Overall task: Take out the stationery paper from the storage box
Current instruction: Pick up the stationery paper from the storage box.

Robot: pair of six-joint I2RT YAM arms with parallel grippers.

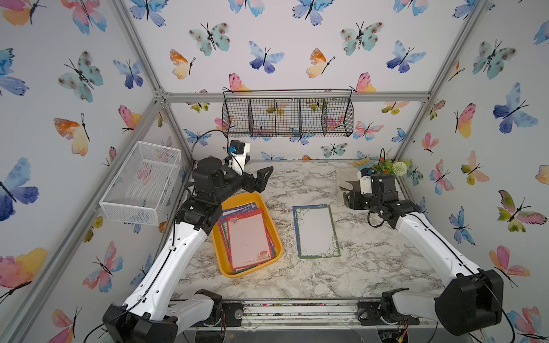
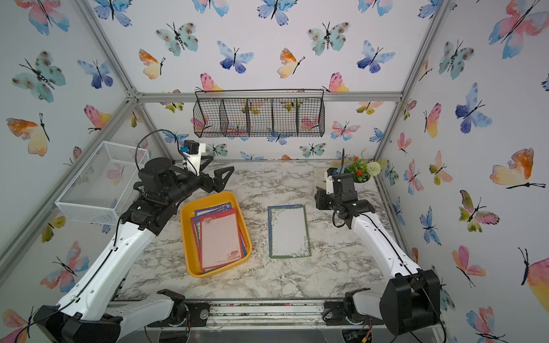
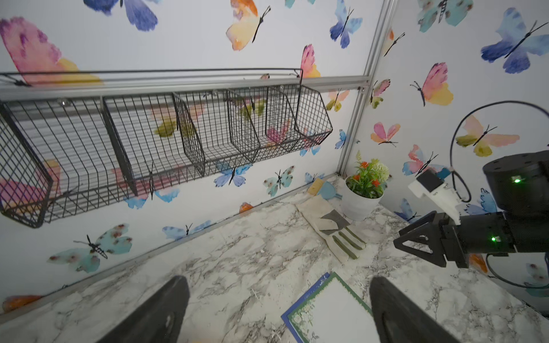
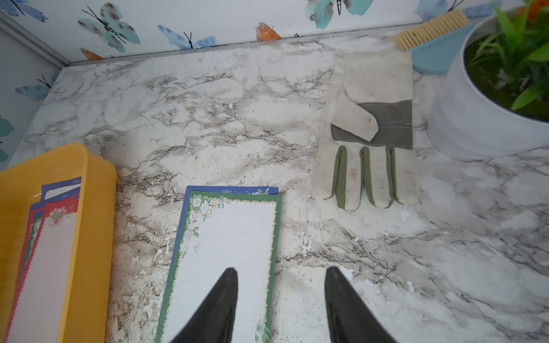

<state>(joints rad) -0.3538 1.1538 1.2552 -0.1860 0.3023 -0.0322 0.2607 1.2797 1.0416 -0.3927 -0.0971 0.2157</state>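
- Nearest on the marble counter, the yellow storage box is seen left of centre, set at a slight angle.
- The stationery paper is found inside it as a loose, fanned stack. It is topped by a red-bordered sheet with a pink centre, and blue and green borders are glimpsed underneath.
- Just right of the box and clear of it, a green-bordered sheet is laid flat on the counter. A blue-bordered sheet is caught beneath it, showing along the far and left edges.
- Further back, the left end effector is held above the counter, past the box's far end. Its fingers are spread wide and nothing is gripped.
- Across the counter, the right end effector is poised near the far right corner of the green-bordered sheet. Its fingers are parted and nothing is seen between them; they are held clear above the paper.
- Behind it, a gardening glove is laid flat. A white potted plant and a blue brush are tucked into the far right corner.
- On the left wall a white mesh basket is mounted, and on the back wall a black wire basket is hung.
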